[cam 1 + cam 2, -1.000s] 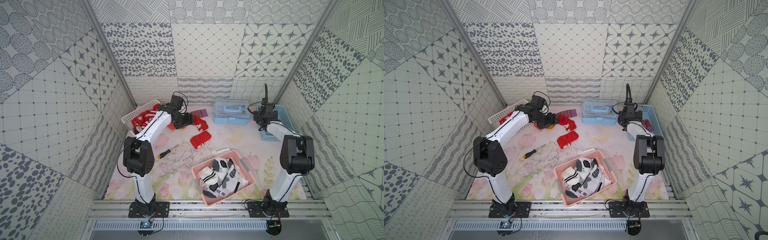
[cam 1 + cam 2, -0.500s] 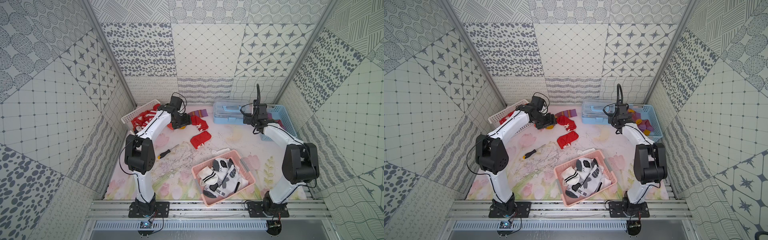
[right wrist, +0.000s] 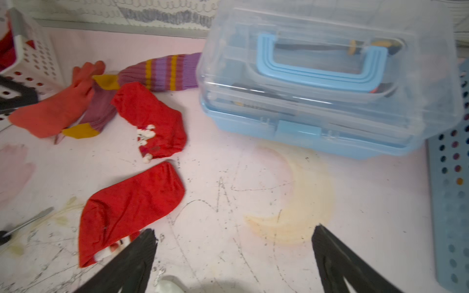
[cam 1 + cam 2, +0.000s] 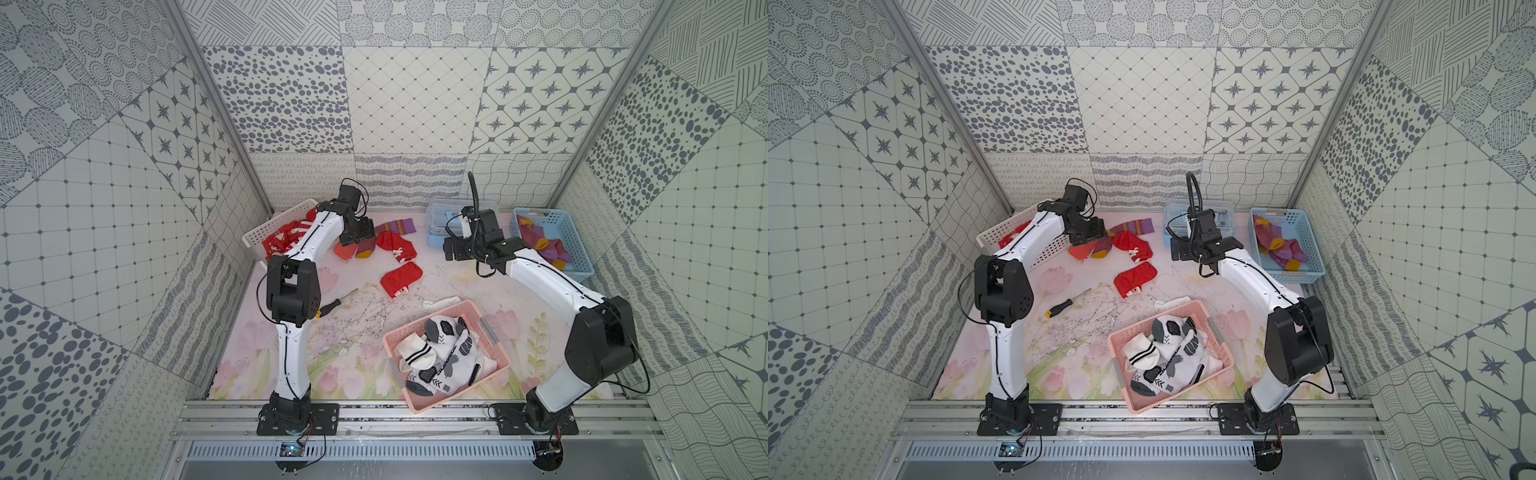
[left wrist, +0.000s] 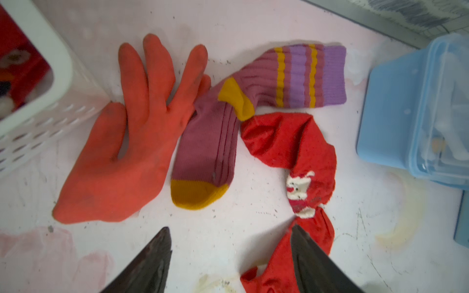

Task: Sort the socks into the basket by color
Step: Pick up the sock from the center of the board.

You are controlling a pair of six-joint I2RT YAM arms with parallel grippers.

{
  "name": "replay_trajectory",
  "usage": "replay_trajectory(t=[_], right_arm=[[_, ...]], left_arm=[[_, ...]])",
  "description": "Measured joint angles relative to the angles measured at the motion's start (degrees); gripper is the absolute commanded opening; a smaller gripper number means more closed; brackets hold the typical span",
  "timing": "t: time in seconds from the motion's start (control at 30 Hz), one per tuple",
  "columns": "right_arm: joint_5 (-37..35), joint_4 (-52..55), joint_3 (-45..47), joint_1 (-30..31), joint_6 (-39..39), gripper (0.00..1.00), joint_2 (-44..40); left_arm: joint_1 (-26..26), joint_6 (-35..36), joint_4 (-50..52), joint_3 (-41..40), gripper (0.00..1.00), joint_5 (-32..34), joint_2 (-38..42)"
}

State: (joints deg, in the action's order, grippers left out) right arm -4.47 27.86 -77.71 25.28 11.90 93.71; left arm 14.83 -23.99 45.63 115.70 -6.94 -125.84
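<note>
At the far left of the mat, the left gripper hung open and empty over a purple sock beside a red sock; the right gripper gaped empty too. Step: choosing the next sock; the next move called for descending and pinching it

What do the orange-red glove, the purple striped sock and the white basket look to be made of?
Orange-red glove: probably rubber or a rubber-coated fabric, matte, smooth with no visible knit. Purple striped sock: ribbed knit fabric, soft; ridges run along it. White basket: rigid moulded plastic, slightly glossy, with slotted walls.
</note>
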Motion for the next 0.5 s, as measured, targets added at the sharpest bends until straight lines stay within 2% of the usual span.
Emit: replay_trajectory(t=[0.23,0.5], right_arm=[[1.88,2.23,-3.63,7.02,1.25,0.98,-0.02],[2.6,4.24,-5.62,7.98,1.66,0.98,0.22]], left_arm=[[-0.31,1.16,-0.11,10.45,0.68,2.4,-9.29],[-0.28,2.12,-1.6,17.2,0.66,4.48,-16.28]])
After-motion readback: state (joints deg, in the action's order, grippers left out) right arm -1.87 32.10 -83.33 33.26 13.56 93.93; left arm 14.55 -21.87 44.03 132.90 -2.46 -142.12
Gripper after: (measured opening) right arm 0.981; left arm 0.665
